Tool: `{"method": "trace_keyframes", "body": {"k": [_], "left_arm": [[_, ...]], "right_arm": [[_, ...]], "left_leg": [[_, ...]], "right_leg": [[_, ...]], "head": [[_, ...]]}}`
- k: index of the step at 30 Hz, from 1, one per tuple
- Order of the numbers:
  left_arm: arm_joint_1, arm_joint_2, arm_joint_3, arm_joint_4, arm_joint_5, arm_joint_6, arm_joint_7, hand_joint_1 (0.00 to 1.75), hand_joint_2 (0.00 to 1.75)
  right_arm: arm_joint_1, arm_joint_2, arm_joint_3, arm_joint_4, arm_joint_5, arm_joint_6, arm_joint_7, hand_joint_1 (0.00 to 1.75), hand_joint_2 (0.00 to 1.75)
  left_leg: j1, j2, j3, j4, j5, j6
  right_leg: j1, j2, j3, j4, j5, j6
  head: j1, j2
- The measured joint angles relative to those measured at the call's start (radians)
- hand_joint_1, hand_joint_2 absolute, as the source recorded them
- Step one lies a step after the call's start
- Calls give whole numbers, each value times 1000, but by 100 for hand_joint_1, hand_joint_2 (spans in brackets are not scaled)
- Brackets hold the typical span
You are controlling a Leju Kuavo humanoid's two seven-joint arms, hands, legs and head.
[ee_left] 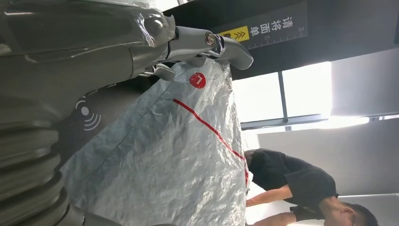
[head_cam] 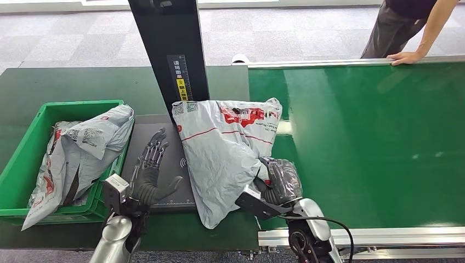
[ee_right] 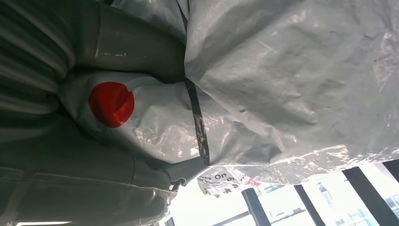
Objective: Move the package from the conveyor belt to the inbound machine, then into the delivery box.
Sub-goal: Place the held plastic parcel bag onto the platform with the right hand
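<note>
The package [head_cam: 227, 150], a crumpled grey poly mailer with red print and a red stripe, lies across the inbound machine [head_cam: 164, 164] platform. The right hand [head_cam: 277, 183] grips its edge; the left hand [head_cam: 151, 170] hovers spread beside it.

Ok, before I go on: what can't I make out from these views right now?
- Right hand: its fingers, head view, tucked behind the package; the right wrist view is too close to sort them.
- Scan plate: head view, partly covered by the package and the left hand.
- Label print on the package: too small to read.
- Crate bottom: hidden by the bags.
- Person: cut off by the top edge.
</note>
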Motion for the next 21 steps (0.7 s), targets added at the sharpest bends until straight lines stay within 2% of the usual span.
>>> {"method": "trace_keyframes", "body": {"k": [4,6,8,10,15,18,19,21], "left_arm": [[0,-1,0,0,-3,-3,0,0,175],[0,-3,1,0,-7,-6,0,0,175],[0,-6,1,0,-11,-7,0,0,175],[0,-10,1,0,-14,-7,0,0,175],[-3,-19,1,0,-21,-9,0,0,175],[-5,-23,1,0,-22,-10,0,0,175],[-6,-24,1,1,-23,-10,0,0,175],[-9,-27,1,2,-24,-14,0,0,175]], "right_arm": [[-5,1,3,14,-11,-4,14,171,175],[-12,2,2,30,-21,-11,30,151,175],[-20,6,-1,49,-35,-21,43,120,175],[-27,13,-7,68,-50,-29,53,100,175],[-42,29,-23,108,-78,-26,60,87,175],[-48,35,-27,127,-91,-18,50,58,175],[-50,37,-27,133,-95,-16,43,52,175],[-54,41,-27,144,-111,-7,17,52,175]], "left_leg": [[0,0,0,0,0,0],[0,0,0,0,0,0],[0,0,0,0,0,0],[0,0,0,0,0,0],[0,0,0,0,0,0],[0,0,0,0,0,0],[0,0,0,0,0,0],[0,0,0,0,0,0]], "right_leg": [[0,0,0,0,0,0],[0,0,0,0,0,0],[0,0,0,0,0,0],[0,0,0,0,0,0],[0,0,0,0,0,0],[0,0,0,0,0,0],[0,0,0,0,0,0],[0,0,0,0,0,0]], "head": [[0,0],[0,0],[0,0],[0,0],[0,0],[0,0],[0,0],[0,0]]}}
